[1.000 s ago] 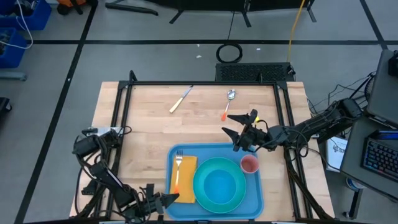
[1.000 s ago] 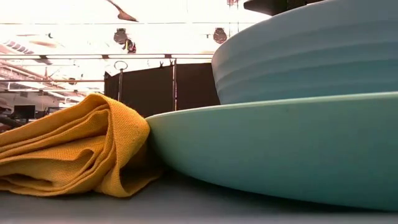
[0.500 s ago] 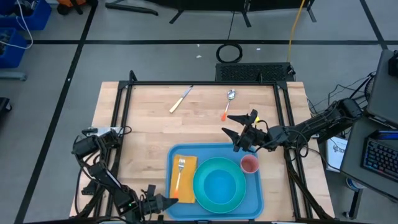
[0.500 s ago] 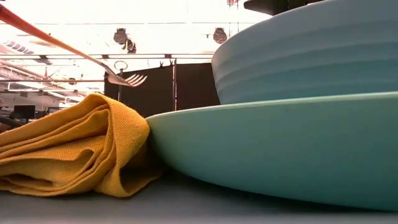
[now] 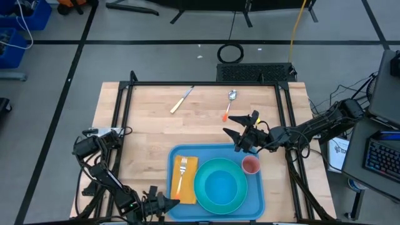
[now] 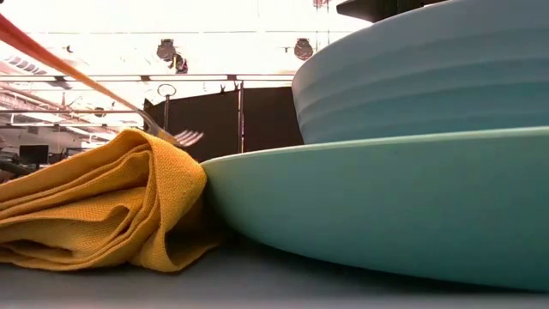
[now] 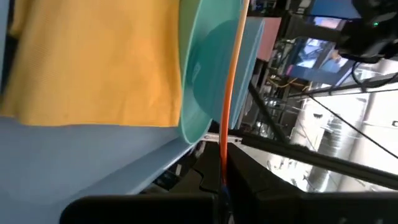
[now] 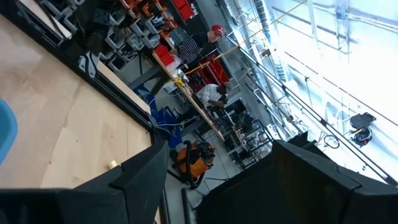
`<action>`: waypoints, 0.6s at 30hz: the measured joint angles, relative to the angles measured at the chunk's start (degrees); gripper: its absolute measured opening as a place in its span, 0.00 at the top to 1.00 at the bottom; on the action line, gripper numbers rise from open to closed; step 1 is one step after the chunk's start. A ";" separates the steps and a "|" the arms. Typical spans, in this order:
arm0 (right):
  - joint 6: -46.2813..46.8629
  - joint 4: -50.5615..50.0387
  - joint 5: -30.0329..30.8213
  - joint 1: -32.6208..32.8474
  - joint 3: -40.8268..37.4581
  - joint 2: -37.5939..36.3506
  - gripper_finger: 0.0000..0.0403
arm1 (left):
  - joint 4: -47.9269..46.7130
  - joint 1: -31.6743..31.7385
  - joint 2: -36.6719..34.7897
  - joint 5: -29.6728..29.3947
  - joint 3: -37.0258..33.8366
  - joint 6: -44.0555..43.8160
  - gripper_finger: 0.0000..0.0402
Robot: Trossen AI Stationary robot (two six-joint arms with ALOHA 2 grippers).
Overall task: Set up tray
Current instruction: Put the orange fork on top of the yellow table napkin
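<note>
The blue tray [image 5: 256, 187] lies at the table's near edge. It carries a yellow napkin [image 5: 187, 187], a turquoise plate with a bowl [image 5: 220, 182] and a pink cup [image 5: 250, 164]. An orange-handled fork [image 5: 180, 176] slants over the napkin, and in the low view its tines [image 6: 182, 136] sit at the napkin's top fold [image 6: 129, 172]. My left gripper [image 5: 171, 200] is at the tray's near left corner, shut on the fork. My right gripper [image 5: 229, 125] hangs open over the table just beyond the tray's far rim, touching nothing. My left gripper pinches the fork's orange handle near its free end [image 7: 222, 168] between its two fingers. It comes low from the near-left side, with the fingers across the handle. The fork rises at a slant toward the gripper, tines down at the napkin [image 7: 93, 62]; whether they touch it I cannot tell.
A knife [image 5: 182, 100] and an orange-handled spoon [image 5: 229, 104] lie on the bare wood toward the table's far edge. Black frame rails [image 5: 125, 119] run along the table's left and right sides. People work in the room beyond the table.
My left gripper has tipped the fork down. In the low view the tines have come from high above the napkin to its top fold. In the high view the tines have shifted slightly toward the near edge. The right arm has kept still.
</note>
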 joint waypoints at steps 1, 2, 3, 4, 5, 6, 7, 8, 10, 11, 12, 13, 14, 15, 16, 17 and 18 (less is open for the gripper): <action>0.03 -0.03 0.01 0.00 0.00 0.00 0.31 | 0.39 0.04 0.00 0.04 -0.01 -0.11 0.98; 0.03 -0.09 0.00 0.00 0.00 0.00 0.31 | 1.12 0.27 0.00 -0.65 -0.02 -0.19 0.98; -0.03 -0.21 -0.02 0.00 0.00 0.00 0.31 | 1.61 0.58 0.00 -1.45 -0.02 -0.09 0.98; -0.17 -0.29 0.01 0.00 0.00 0.00 0.31 | 2.01 1.06 0.00 -2.08 -0.02 0.06 0.98; -0.28 -0.31 -0.02 0.00 0.00 0.00 0.31 | 2.31 1.49 0.00 -2.73 -0.02 0.08 0.98; -0.29 -0.28 0.01 0.00 0.00 0.02 0.31 | 2.58 1.76 0.00 -4.18 -0.02 0.30 0.98; -0.29 -0.31 0.01 0.00 0.00 0.02 0.31 | 2.65 1.97 0.00 -5.65 -0.02 1.11 0.98; -0.29 -0.38 -0.01 0.00 0.00 0.02 0.31 | 2.59 2.14 -0.09 -6.03 -0.02 1.32 0.98; -0.29 -0.93 -0.02 0.00 0.02 0.02 0.31 | 0.48 2.42 -0.11 -4.97 -0.02 1.30 0.98; -0.29 -1.27 -0.01 0.00 0.02 0.02 0.31 | -0.80 2.45 -0.09 -4.11 -0.04 1.34 0.98; -0.26 -1.45 -0.02 0.00 0.02 0.02 0.31 | -0.99 2.45 -0.07 -3.72 -0.07 1.22 0.98; -0.19 -1.58 -0.02 0.00 0.02 0.02 0.31 | -0.67 2.30 -0.07 -2.92 -0.07 1.08 0.98; -0.03 -1.64 -0.02 0.00 0.02 0.02 0.31 | 0.06 2.30 -0.10 -0.71 -0.05 0.72 0.98; -0.01 -1.57 -0.02 0.00 0.02 0.02 0.31 | 0.99 2.32 -0.11 1.68 -0.04 0.21 0.98; -0.01 -1.59 -0.02 0.00 0.02 0.02 0.31 | 1.23 2.28 -0.10 3.06 -0.04 0.15 0.98; 0.02 -1.64 -0.02 0.00 0.02 0.02 0.31 | 1.01 2.26 -0.10 3.51 -0.04 0.20 0.98; 0.07 -1.60 -0.02 0.00 0.02 0.02 0.31 | 0.62 2.20 -0.09 3.43 -0.04 0.22 0.98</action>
